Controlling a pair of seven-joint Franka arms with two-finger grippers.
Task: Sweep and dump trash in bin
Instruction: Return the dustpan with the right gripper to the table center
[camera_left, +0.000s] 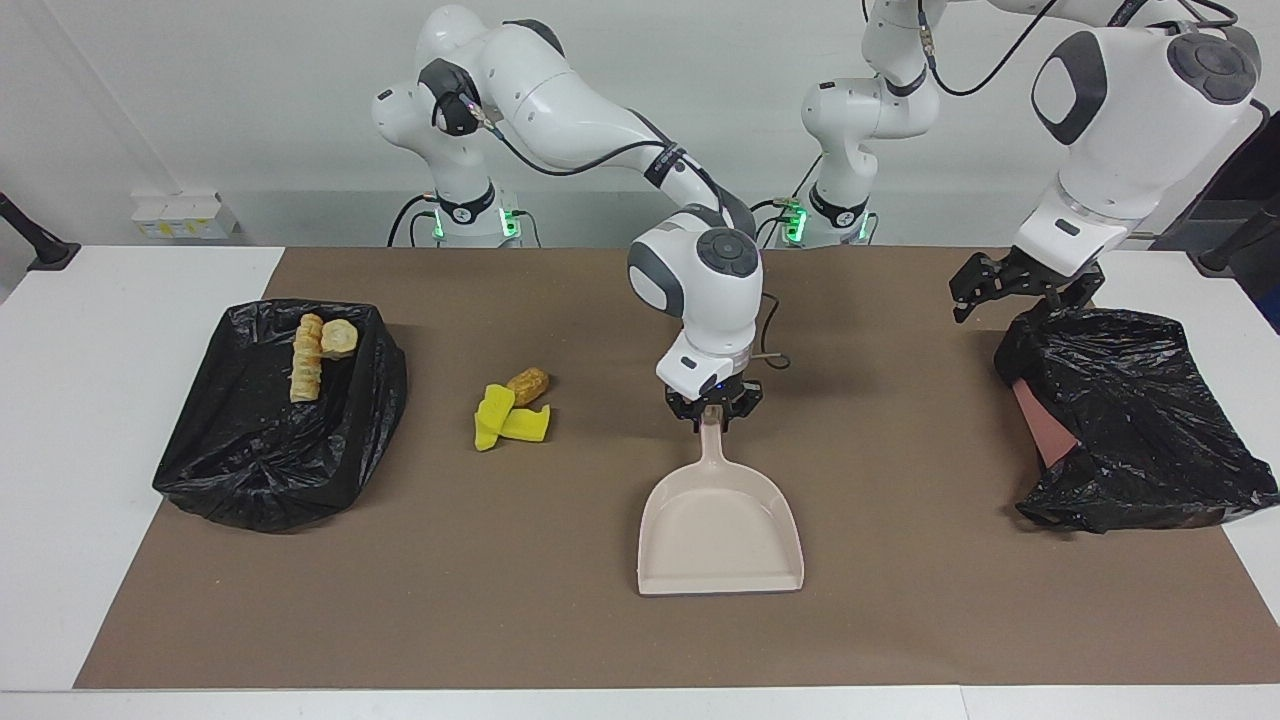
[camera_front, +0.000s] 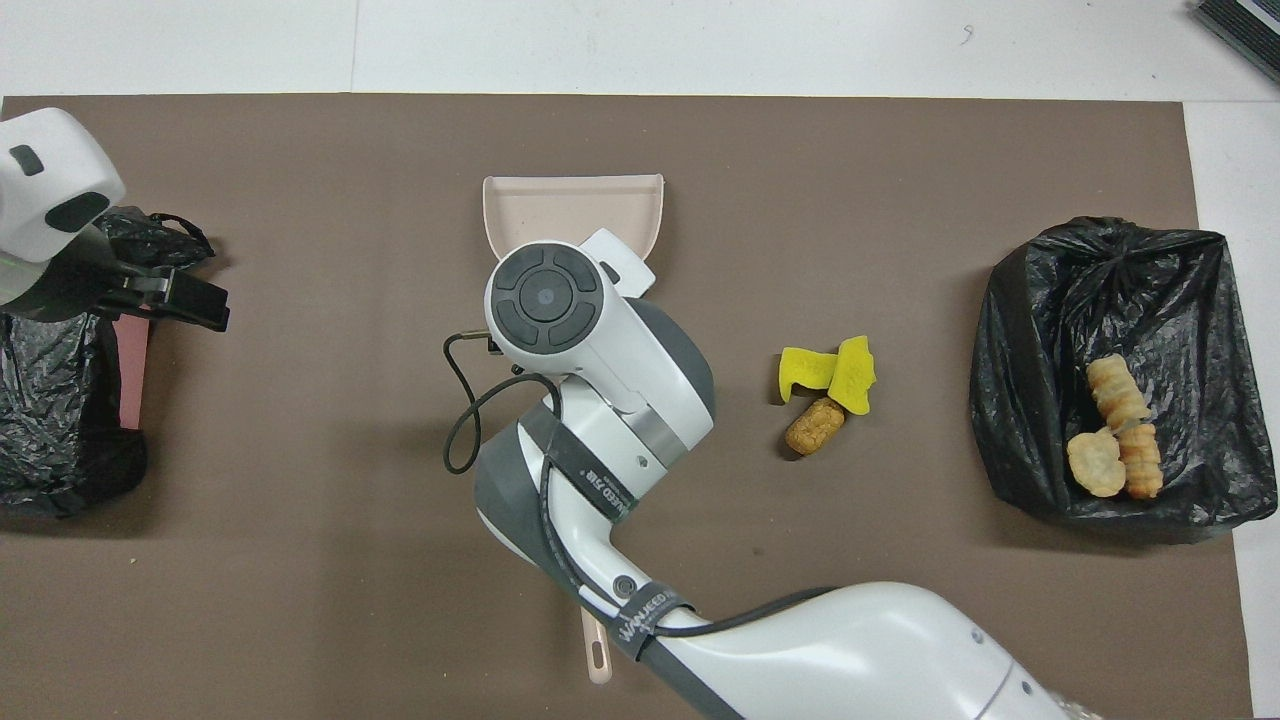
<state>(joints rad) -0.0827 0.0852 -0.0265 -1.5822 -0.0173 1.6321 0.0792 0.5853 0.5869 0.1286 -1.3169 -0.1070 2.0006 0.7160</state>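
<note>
Standing at the dustpan handle, right pincer, grip unclear; trash lies at its three o'clock from overhead, well apart

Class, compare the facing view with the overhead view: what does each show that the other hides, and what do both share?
Facing view only: the right gripper at the dustpan handle, and the arm bases.

Overhead view only: the brush handle tip, poking out under the right arm.

Both: the sponge pieces, the bread roll, pastries in a black bag, and the left gripper over the other bag.
</note>
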